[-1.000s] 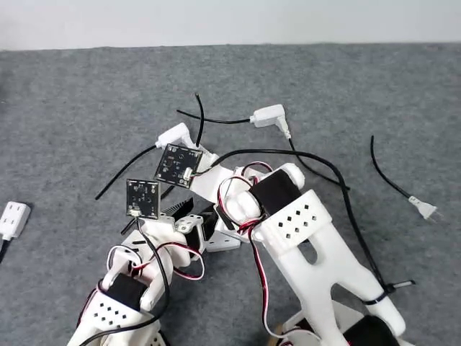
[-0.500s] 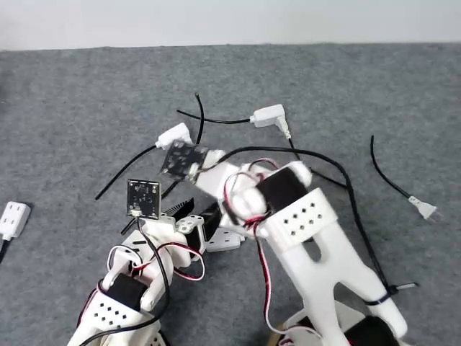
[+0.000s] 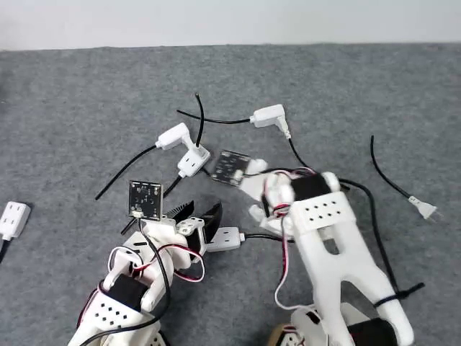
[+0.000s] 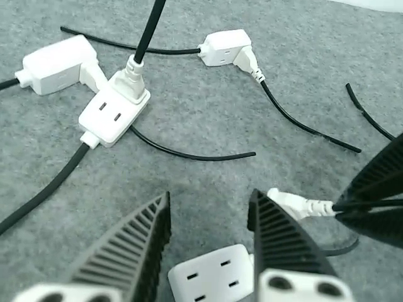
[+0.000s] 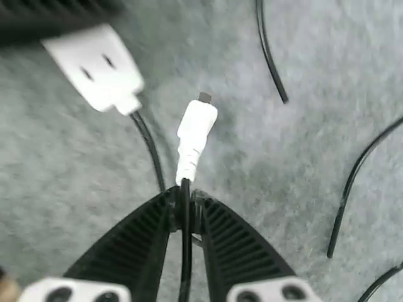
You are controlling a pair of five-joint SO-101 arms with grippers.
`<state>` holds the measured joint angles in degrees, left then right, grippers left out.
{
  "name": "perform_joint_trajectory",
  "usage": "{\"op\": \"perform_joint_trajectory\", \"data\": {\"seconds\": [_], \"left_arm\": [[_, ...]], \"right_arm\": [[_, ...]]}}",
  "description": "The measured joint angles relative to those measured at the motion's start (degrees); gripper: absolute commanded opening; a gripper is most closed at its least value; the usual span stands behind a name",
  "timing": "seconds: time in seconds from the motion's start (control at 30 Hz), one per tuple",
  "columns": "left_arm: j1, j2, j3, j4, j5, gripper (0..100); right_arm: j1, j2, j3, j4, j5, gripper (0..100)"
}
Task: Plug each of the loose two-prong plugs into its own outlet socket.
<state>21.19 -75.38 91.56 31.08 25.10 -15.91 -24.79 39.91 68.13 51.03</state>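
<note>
Right gripper (image 5: 184, 196): clamped tight on cord (image 5: 185, 277) just behind plug (image 5: 196, 129)
Plug: not inserted, at 3 o'clock of socket block (image 4: 217, 277) in the high view
Left gripper (image 4: 210, 198): part open, held above block
Risk: the cord grip may let the plug swivel so its prongs miss the slots, and the unclamped block may slide

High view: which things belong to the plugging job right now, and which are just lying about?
Job: held plug, its cord in the right end effector; near socket by the left end effector; far plug; far socket.
Lying about: joined pair; second joined pair; grey mat.
</note>
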Motion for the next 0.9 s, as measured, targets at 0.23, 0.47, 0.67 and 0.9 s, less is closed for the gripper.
{"op": "perform_joint_trajectory", "data": {"seconds": [0.23,0.47,0.67,0.9], "left_arm": [[0.00,0.00,0.00,0.00,-0.88,19],[0.00,0.00,0.00,0.00,-0.88,19],[0.00,0.00,0.00,0.00,-0.88,19],[0.00,0.00,0.00,0.00,-0.88,19]], "right_arm": [[12.40,0.00,10.46,-11.52,8.97,0.9],[19.60,0.00,18.37,-23.56,12.66,22.0],[21.27,-0.09,18.46,-24.97,13.01,28.8],[14.77,-0.53,18.46,-25.14,13.10,27.1]]}}
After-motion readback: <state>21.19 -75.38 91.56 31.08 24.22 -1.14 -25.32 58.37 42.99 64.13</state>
